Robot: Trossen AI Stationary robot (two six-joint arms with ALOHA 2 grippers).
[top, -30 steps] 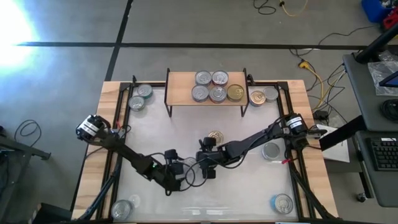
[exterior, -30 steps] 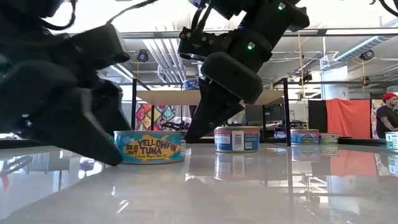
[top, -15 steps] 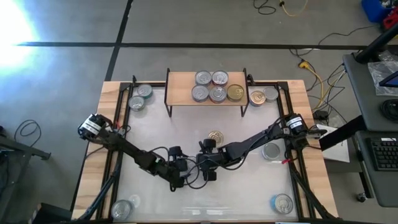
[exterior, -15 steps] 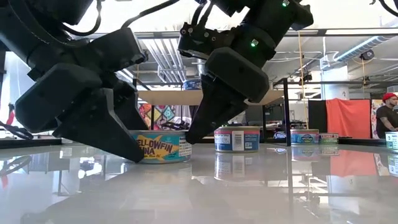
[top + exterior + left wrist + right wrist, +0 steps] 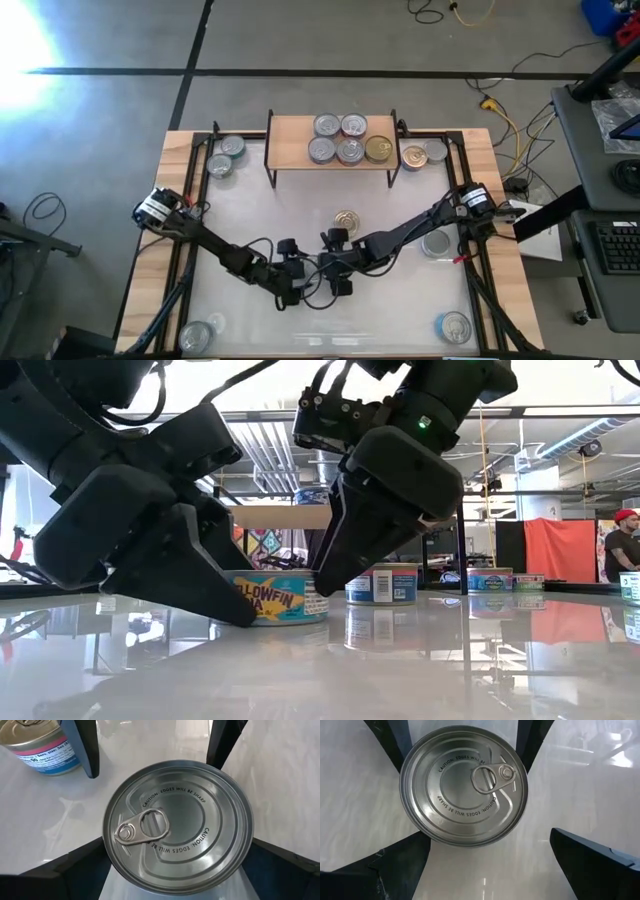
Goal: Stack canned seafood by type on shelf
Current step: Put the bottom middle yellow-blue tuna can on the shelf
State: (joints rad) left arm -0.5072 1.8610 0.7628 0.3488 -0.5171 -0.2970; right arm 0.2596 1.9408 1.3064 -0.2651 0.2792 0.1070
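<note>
Tuna tin (image 5: pixel 272 597) between spread left gripper (image 5: pixel 215 585) and spread right gripper (image 5: pixel 335 565), seemingly ungripped

- White glossy tabletop with light-wood edges (image 5: pixel 300 190) fills the frame's middle; round metal tins lie at upper left (image 5: pixel 225 156), upper right (image 5: pixel 424 154), centre (image 5: pixel 346 220), right (image 5: pixel 436 243) and both lower corners
- Small light-wood shelf on black legs (image 5: pixel 290 140), upper centre; five tins (image 5: pixel 342 138) clustered on it

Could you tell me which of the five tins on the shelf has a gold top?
The tin at the right end of the shelf's front row; the other four are silver-topped.
</note>
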